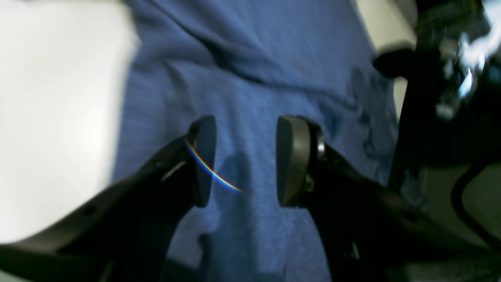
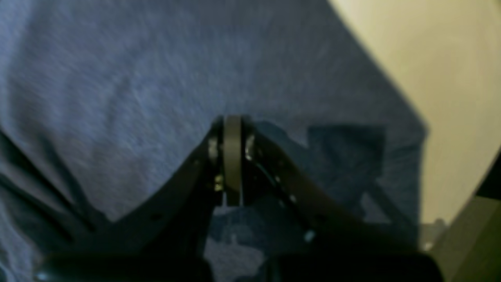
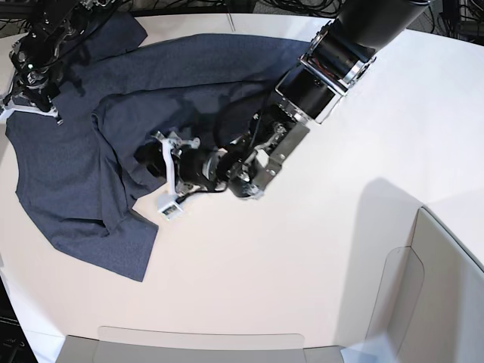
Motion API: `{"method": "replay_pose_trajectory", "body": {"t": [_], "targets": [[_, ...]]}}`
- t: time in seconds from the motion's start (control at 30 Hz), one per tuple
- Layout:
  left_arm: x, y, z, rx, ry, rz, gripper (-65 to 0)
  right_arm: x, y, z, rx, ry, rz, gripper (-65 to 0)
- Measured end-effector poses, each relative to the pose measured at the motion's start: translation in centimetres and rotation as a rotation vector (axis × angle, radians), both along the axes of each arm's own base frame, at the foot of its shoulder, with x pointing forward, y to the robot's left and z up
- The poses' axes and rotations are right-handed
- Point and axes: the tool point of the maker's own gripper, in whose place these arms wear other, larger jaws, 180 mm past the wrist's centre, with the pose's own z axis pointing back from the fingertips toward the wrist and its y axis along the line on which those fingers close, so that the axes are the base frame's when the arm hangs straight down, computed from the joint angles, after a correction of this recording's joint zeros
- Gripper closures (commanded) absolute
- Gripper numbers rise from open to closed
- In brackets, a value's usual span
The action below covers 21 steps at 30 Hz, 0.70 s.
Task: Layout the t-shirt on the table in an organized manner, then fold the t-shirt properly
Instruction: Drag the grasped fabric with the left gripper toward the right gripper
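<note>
Left hand (image 1: 244, 160) partly open over the t-shirt (image 3: 83, 174), right hand (image 2: 233, 156) pinched closed, table (image 3: 318, 265) beneath.

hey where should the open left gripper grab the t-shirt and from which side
Probably the folded-over edge of the t-shirt by the left gripper, coming from the bare table side: there the cloth is doubled and raised, easier to pinch than the flat middle.
</note>
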Motion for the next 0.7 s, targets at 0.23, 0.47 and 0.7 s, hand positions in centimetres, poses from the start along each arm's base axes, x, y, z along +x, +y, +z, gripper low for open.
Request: {"method": "replay_pose_trajectory", "body": {"t": [0.23, 0.47, 0.7], "targets": [[1.3, -0.2, -1.4, -0.008, 0.009, 0.056, -23.3, -0.6, 0.1, -1.6, 0.005, 0.032, 0.000, 0.0], [3.4, -0.4, -0.1, -0.014, -0.028, 0.073, -23.3, -0.3, 1.0, -2.6, -0.038, 0.055, 0.073, 0.0], [3.4, -0.2, -1.7, 0.062, -0.087, 0.073, -23.3, 0.1, 1.5, -2.6, -0.036, 0.052, 0.090, 0.0]]}}
